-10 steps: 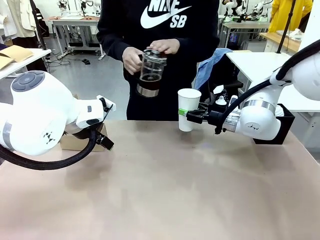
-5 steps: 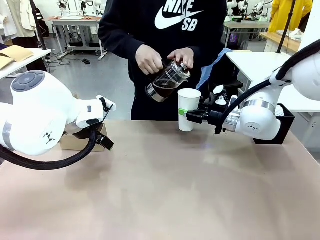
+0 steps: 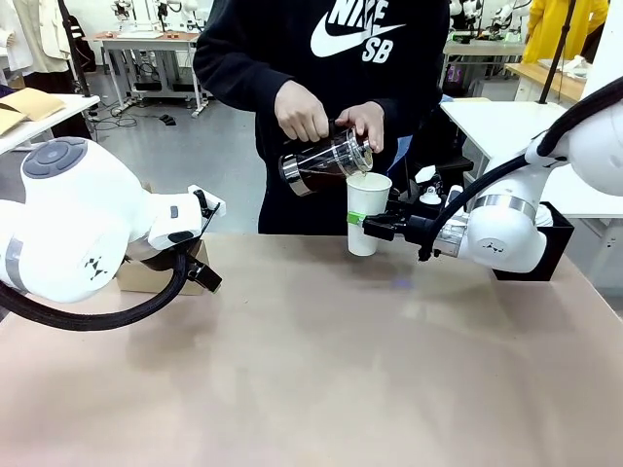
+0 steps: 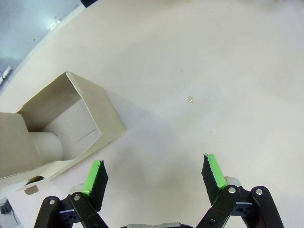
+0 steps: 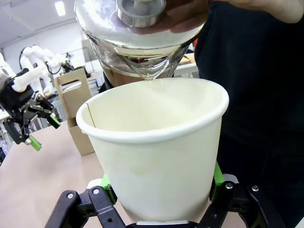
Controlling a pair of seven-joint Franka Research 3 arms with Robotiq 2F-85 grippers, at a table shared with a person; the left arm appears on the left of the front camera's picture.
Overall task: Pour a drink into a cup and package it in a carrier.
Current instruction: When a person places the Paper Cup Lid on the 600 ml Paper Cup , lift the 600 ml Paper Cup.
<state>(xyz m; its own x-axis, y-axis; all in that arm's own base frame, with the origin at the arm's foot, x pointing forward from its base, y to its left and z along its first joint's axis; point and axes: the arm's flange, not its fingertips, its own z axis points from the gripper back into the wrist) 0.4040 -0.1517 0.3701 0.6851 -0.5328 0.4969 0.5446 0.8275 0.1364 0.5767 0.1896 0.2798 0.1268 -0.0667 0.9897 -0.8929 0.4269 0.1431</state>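
A person's hands tilt a clear glass pitcher [image 3: 326,161] [image 5: 142,42] with its spout over the rim of the cup. The dark brown drink [image 3: 313,179] sits low in the pitcher. The cup [image 3: 368,212] [image 5: 156,156] is a white paper cup without a lid, held upright above the table by my right gripper [image 3: 375,226] [image 5: 160,187], which is shut on its lower part. My left gripper [image 4: 154,175] hangs open over bare table near the brown cardboard carrier [image 4: 66,121] [image 3: 146,277] [image 5: 78,111]. One carrier slot holds something white and rounded.
A black square box [image 3: 557,243] stands at the table's right edge behind my right arm, with small bottles [image 3: 428,195] near it. The person stands at the far edge. The table's [image 3: 321,370] middle and near side are bare.
The person has tipped the pitcher from upright and brought its spout over the cup's rim. Neither arm has moved.
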